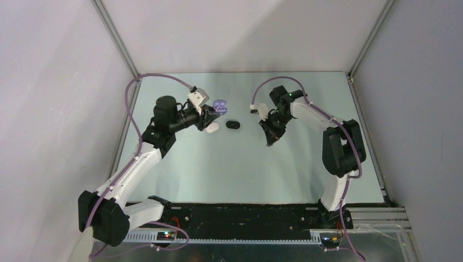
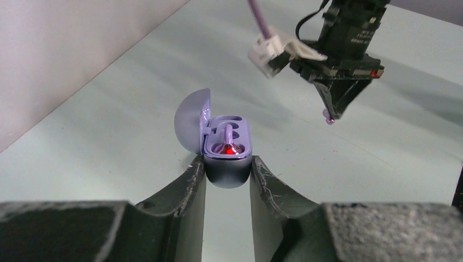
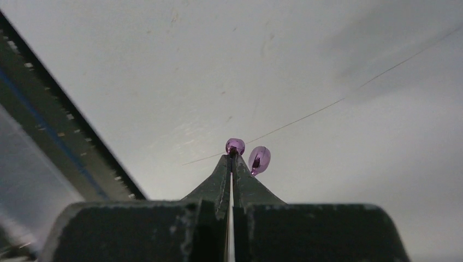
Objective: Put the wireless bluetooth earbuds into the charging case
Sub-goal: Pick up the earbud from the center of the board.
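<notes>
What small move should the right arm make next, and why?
Probably carry its load across to just above the case, ready to lower it in. The right pincer is shut on a lavender earbud, which hangs apart from the lavender charging case. The left pincer grips that case, and it is open and facing up.

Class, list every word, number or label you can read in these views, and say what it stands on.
Nothing reads clearly.
Label above the right gripper: printed lines, too blurred to read.
Lavender charging case: no lettering visible.
</notes>
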Controlling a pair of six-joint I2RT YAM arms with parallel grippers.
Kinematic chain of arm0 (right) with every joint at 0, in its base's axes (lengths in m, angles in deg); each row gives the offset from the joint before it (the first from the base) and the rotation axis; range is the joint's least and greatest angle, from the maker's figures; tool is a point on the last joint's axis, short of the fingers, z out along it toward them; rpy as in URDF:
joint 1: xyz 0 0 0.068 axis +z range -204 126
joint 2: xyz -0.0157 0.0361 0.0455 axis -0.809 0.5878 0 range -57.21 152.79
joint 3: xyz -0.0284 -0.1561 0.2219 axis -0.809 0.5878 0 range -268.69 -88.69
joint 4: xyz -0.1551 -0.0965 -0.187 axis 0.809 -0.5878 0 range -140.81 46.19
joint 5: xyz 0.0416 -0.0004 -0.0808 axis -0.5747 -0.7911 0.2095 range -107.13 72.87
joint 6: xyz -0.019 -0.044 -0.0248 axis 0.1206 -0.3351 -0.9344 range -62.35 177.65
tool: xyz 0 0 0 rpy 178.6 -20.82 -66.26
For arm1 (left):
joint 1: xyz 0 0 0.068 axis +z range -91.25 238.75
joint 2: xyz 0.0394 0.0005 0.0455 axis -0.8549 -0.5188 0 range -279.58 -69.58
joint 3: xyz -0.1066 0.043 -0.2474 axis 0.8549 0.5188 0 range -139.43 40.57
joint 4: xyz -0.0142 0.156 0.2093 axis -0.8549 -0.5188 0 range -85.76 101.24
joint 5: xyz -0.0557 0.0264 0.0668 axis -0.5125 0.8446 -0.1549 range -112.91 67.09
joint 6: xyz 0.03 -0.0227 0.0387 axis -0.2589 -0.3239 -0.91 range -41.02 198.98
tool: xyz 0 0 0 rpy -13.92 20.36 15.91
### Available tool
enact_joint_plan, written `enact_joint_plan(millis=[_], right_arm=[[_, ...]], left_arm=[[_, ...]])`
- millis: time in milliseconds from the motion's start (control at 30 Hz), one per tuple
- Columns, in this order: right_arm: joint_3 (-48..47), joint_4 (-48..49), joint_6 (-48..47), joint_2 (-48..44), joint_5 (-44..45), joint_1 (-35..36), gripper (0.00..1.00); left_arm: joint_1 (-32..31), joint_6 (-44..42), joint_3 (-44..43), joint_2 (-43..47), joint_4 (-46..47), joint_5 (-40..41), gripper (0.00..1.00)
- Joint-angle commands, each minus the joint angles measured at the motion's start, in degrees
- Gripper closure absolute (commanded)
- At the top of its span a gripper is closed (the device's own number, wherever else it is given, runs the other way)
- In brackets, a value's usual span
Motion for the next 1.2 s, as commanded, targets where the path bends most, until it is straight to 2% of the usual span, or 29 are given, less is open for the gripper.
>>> enact_joint_plan(millis=[0,167,300,600,733,867,1000,1167], right_arm=[[-3.2,-14.1,7.1,5.5,-3.7,-0.1,1.0],[-8.3,-18.3,6.6,13.4,-0.5,0.2,1.0],[-11.2,-17.5,5.8,17.4,1.8,-0.4,1.0],[-19.4,-19.5,3.0,27.2,0.0,-4.5,1.0],[-20.9,-20.0,1.9,28.2,-2.3,-5.9,0.92],[-22.0,-21.3,-0.4,27.7,-6.9,-6.9,0.79],[-22.6,-21.5,-1.5,25.6,-9.2,-7.3,0.75],[-22.9,-21.5,2.4,23.1,-11.0,-7.4,0.71]], left_arm=[[0.4,-1.8,-0.4,1.4,1.7,-0.6,1.0],[0.4,-2.4,-0.8,1.6,0.4,-0.4,1.0],[0.5,-2.6,-1.3,1.7,-0.6,0.0,1.0],[0.5,-3.0,-2.3,1.2,-3.2,0.5,1.0],[0.5,-3.1,-2.6,0.8,-3.3,0.4,1.0],[0.5,-2.6,-2.8,0.4,-3.0,0.2,1.0],[0.5,-2.4,-2.8,0.4,-2.9,0.1,1.0],[0.5,-2.4,-2.5,0.3,-2.4,0.1,1.0]])
